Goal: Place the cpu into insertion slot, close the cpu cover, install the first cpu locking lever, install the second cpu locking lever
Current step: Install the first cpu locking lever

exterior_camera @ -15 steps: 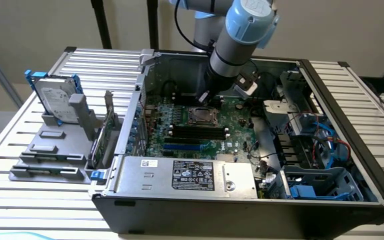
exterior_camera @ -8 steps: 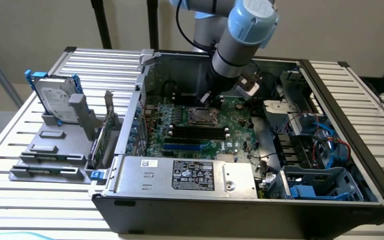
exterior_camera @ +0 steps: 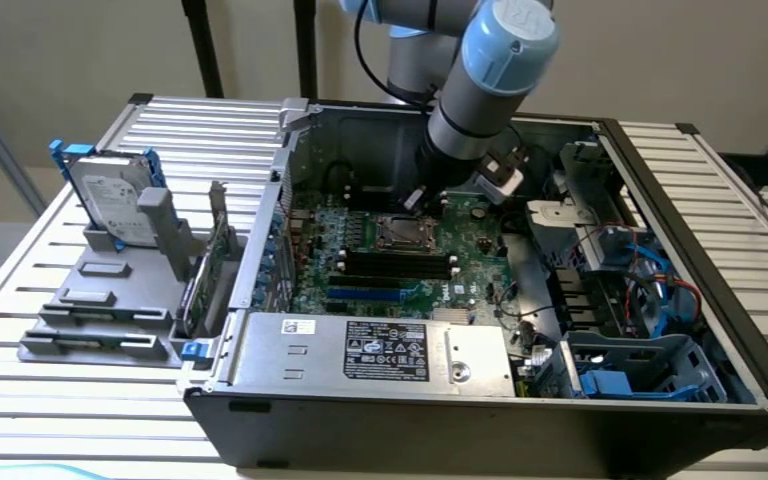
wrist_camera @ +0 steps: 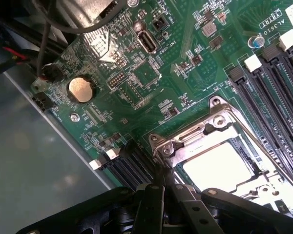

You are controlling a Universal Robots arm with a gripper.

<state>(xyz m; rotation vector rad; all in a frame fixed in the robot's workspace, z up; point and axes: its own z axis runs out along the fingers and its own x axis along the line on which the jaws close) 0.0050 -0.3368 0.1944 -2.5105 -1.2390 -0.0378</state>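
The insertion slot (exterior_camera: 404, 232) sits mid-board on the green motherboard (exterior_camera: 357, 290) inside the open computer case. In the wrist view the silver cpu cover (wrist_camera: 195, 141) lies flat over the socket. The pale face of the cpu (wrist_camera: 216, 166) shows through its cut-out middle. A thin wire locking lever (wrist_camera: 263, 141) runs along the socket edge beside the memory slots. My gripper (wrist_camera: 161, 181) hangs just over the socket's corner, its black fingers (wrist_camera: 154, 200) pressed together with nothing between them. In the exterior view the gripper (exterior_camera: 420, 200) hovers at the socket's far edge.
Long black memory slots (wrist_camera: 268, 92) flank the socket, more (wrist_camera: 132, 168) on the opposite side. A coin battery (wrist_camera: 81, 89) sits further off. The power supply (exterior_camera: 377, 350), blue drive cage (exterior_camera: 638, 370) and case walls hem the board in. A hard drive (exterior_camera: 115, 200) stands outside.
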